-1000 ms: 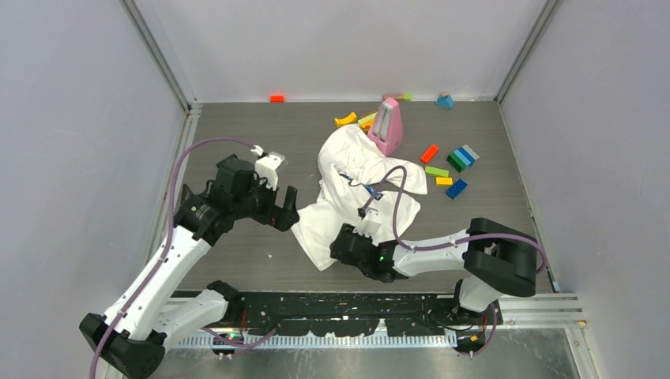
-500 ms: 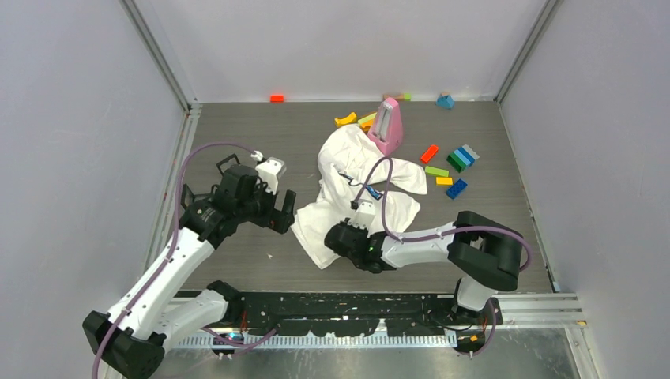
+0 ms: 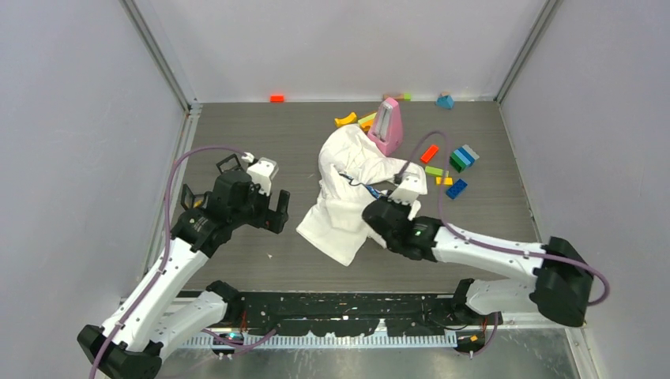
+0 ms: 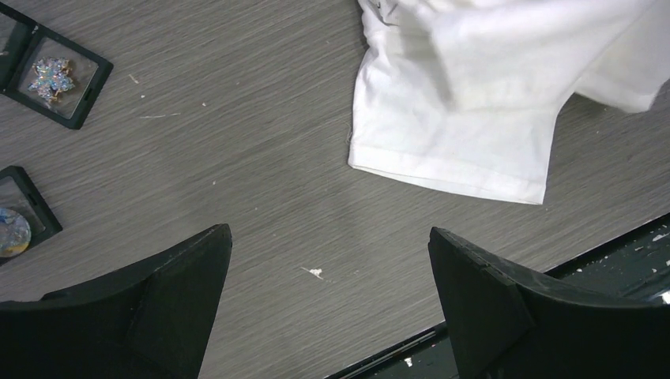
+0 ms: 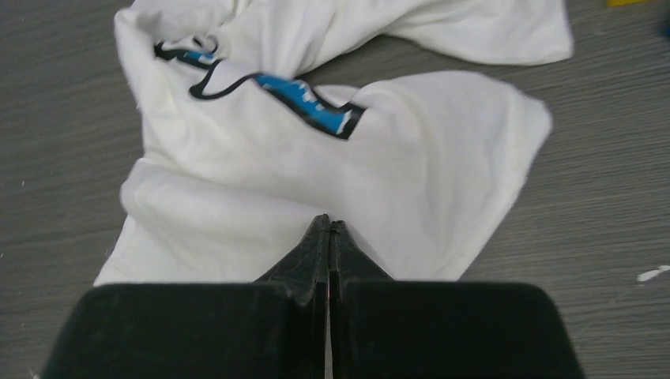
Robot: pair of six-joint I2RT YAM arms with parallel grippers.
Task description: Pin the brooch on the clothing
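Observation:
The clothing [image 3: 341,217] is a crumpled white T-shirt with a blue and black print [image 5: 304,95], lying mid-table. My right gripper [image 3: 378,215] is raised well above the shirt's right side, its jaws shut [image 5: 329,223] with a fold of white cloth pinched at the tips. My left gripper [image 3: 276,212] hovers left of the shirt, wide open [image 4: 329,231] over bare table, with the shirt's hem [image 4: 450,170] ahead of it. A sparkling snowflake brooch [image 4: 52,76] lies in a black case at the far left of the left wrist view. A second case [image 4: 16,225] holds a round brooch.
A pink metronome-shaped object [image 3: 386,126] stands behind the shirt. Coloured bricks [image 3: 458,158] lie to its right and behind, and an orange brick [image 3: 276,98] sits at the back wall. Grey walls enclose the table; a black rail [image 3: 355,304] runs along the near edge.
My right gripper has shut on the shirt and moved right and slightly back, dragging the shirt's lower part with it. The left arm shifted slightly left, still open.

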